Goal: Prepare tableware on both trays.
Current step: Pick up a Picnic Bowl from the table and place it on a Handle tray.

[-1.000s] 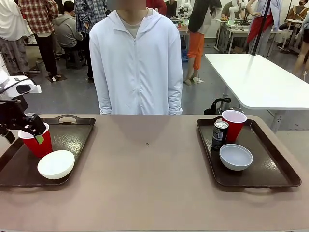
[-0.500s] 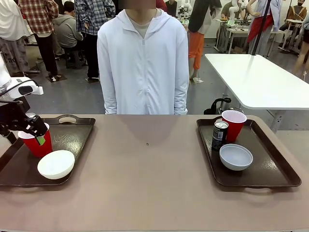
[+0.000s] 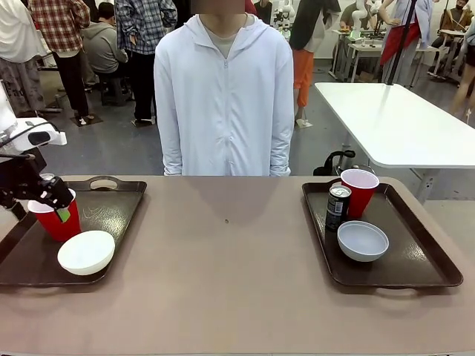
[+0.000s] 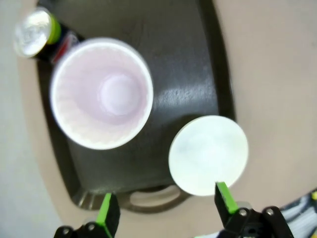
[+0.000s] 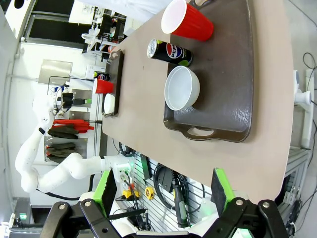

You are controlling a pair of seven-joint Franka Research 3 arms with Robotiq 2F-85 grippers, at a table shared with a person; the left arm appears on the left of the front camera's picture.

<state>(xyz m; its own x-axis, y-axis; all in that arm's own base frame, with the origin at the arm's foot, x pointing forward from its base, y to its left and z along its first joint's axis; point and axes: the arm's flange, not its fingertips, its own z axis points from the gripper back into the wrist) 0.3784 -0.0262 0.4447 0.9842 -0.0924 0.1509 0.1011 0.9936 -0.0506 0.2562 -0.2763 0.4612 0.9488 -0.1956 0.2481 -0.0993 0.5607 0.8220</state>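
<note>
Standing upright at far left of the front frame, the left red cup [image 3: 56,219] sits on the left tray [image 3: 111,211], with the left white bowl [image 3: 86,252] just below and right of it and a left can [image 3: 47,178] peeking behind the cup's rim. Left gripper [image 3: 53,205] hangs off to one side of that cup, jaws spread and grasping nothing; one green pad [image 3: 61,214] overlaps the cup's rim in the front frame.

Left wrist frame: cup mouth [image 4: 101,93] fills the upper left, bowl [image 4: 208,154] lower right, can top [image 4: 32,32] in the top-left corner; gripper's own fingers [image 4: 166,210] at the bottom edge, apart from all three. Cup's axis runs at a slant to the view line, and the cup lies off to one side of the gripper, toward frame upper left.

Right side of the front frame: right tray [image 3: 415,248] carries right red cup [image 3: 359,192], right can [image 3: 338,207] touching beside it, right bowl [image 3: 362,240] below. Right wrist frame shows the right gripper [image 5: 163,191] released, empty, well back from that tray [image 5: 233,64].

Judgement: both trays look complete; left arm nearer anything remaining.
</note>
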